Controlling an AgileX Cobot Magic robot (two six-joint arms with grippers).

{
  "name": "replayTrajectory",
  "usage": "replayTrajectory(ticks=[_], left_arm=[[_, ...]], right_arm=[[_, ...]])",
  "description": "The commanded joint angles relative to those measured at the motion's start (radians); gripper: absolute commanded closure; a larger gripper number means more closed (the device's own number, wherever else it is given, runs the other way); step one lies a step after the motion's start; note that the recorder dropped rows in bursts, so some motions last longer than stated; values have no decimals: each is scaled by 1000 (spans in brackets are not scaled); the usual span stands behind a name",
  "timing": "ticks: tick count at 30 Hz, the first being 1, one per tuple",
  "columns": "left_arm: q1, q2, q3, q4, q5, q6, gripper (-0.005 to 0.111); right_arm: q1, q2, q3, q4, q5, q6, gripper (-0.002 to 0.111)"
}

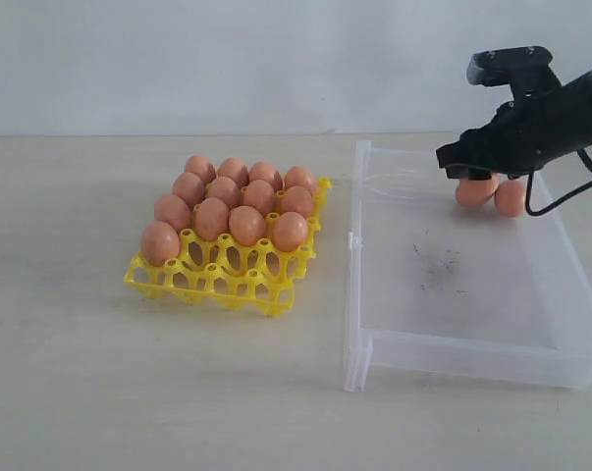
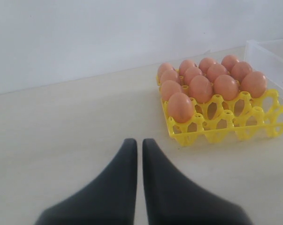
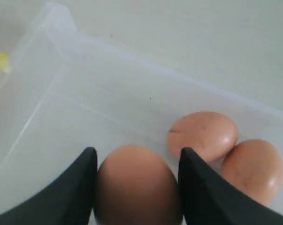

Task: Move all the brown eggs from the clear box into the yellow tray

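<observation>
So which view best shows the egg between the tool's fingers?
The right wrist view: the egg fills the gap between the right tool's fingers. The exterior view hides it behind the arm; the left wrist view misses it.

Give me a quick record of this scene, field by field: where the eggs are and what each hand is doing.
tray: yellow tray holds thirteen brown eggs
tray gaps: three empty cups, all in the row nearest the exterior camera
box: clear box holds two eggs at its far end
right hand: right hand closed around one box egg, above the box
loose eggs: other two eggs lie touching, below the gripped one
left hand: left hand shut, empty, short of the tray
</observation>
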Motion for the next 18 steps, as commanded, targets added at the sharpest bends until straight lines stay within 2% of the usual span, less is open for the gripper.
replayTrajectory(ticks=[1,6,9,18], left_arm=[[-6,-3,4,2,-2,0,103],[-6,-3,4,2,-2,0,103],[-6,-3,4,2,-2,0,103],[-6,-3,4,2,-2,0,103]], right_arm=[[4,-52,74,445,-15,-406,109],[46,-57,114,961,245,-946,109],[103,-57,109,961,356,-1039,109],[326,-62,109,961,335,-1220,109]])
